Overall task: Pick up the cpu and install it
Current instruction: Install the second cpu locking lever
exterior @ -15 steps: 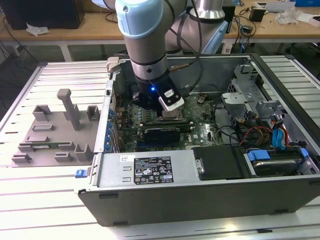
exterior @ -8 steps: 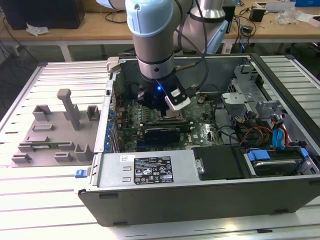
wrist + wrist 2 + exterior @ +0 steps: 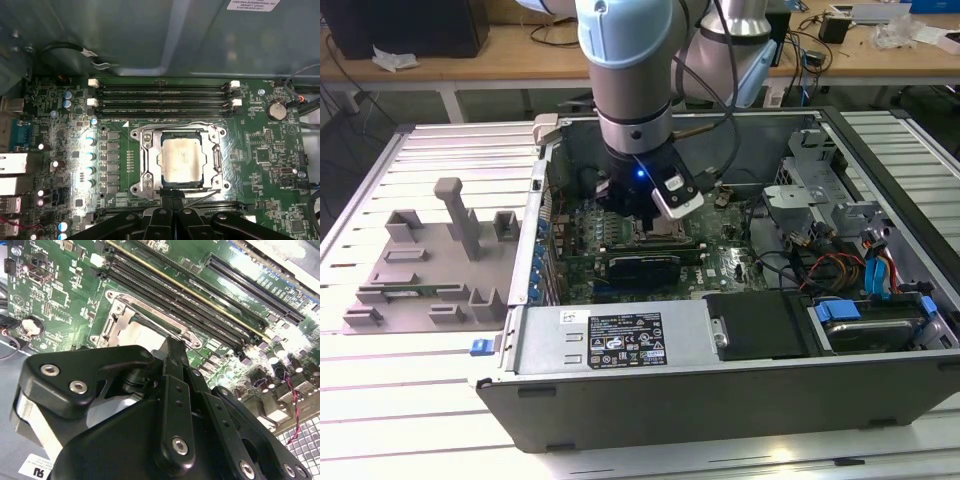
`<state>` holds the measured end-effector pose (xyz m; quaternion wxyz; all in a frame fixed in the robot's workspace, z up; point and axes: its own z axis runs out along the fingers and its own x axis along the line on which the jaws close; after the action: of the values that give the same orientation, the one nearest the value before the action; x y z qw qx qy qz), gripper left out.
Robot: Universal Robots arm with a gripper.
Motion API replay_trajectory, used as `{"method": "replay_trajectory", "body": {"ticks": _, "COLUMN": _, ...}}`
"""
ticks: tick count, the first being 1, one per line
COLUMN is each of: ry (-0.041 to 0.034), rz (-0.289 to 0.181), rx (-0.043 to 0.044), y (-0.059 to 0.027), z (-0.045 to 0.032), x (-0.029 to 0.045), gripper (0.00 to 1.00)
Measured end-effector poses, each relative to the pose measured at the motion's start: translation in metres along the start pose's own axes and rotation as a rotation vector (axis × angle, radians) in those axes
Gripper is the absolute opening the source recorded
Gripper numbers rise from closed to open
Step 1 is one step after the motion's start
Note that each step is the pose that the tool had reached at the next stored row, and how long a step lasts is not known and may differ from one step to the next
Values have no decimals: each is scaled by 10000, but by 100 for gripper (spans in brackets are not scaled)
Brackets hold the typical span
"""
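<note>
Silver cpu (image 3: 181, 159) is lying flat in the socket (image 3: 146, 160), just ahead of the end effector (image 3: 172, 200), whose fingers are pressed together, holding nothing.

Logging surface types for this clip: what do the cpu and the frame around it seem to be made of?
The cpu looks like metal on top: a dull silver, slightly smudged sheen in the first wrist view. The socket frame around it also looks like metal, brighter, with glinting edges. The claw looks like matte black metal or plastic; I cannot tell which.
</note>
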<state>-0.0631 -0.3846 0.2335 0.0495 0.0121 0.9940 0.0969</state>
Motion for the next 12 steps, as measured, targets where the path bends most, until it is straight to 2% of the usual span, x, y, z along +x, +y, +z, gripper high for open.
{"method": "replay_trajectory", "body": {"ticks": 1, "ry": 36, "rz": 7, "rx": 3, "y": -15, "z": -3, "x": -6, "gripper": 11}}
{"method": "replay_trajectory", "body": {"ticks": 4, "ry": 81, "rz": 15, "rx": 5, "y": -34, "z": -7, "x": -14, "gripper": 11}}
{"method": "replay_trajectory", "body": {"ticks": 12, "ry": 91, "rz": 15, "rx": 6, "y": -52, "z": -10, "x": -8, "gripper": 11}}
